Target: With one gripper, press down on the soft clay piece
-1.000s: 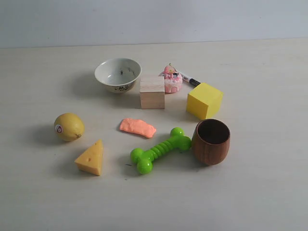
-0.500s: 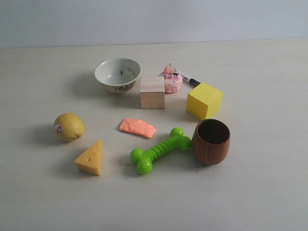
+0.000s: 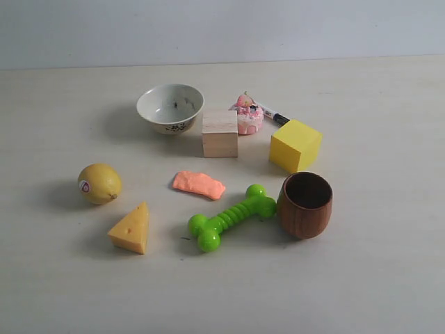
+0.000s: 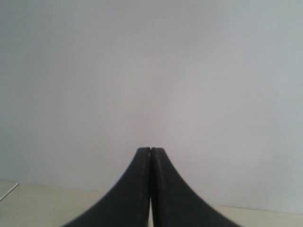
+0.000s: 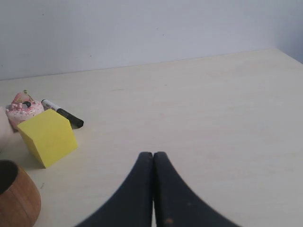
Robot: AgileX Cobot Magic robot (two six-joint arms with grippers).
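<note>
Pale tabletop (image 3: 375, 278), soft clay piece (image 3: 199, 184) near bowl (image 3: 169, 124), wooden cup (image 3: 304, 221); left gripper (image 4: 150, 150), right gripper (image 5: 153, 154) closed.

Matte soft clay piece (image 3: 199, 184), wooden cup (image 3: 304, 204)

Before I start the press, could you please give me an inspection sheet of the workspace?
Surface: pale table, no spills seen.
Job's things: soft clay piece lies flat mid-table, apart from the green bone toy; no hand on it.
Clutter: bowl, wooden block, pink toy cake, marker, yellow cube, wooden cup, cheese wedge, lemon.
Hands: left hand shut, empty, facing the wall; right hand shut, empty, above the table. Neither shows in the exterior view.
Cables: nothing seen.
Surroundings: plain pale wall behind the table.
</note>
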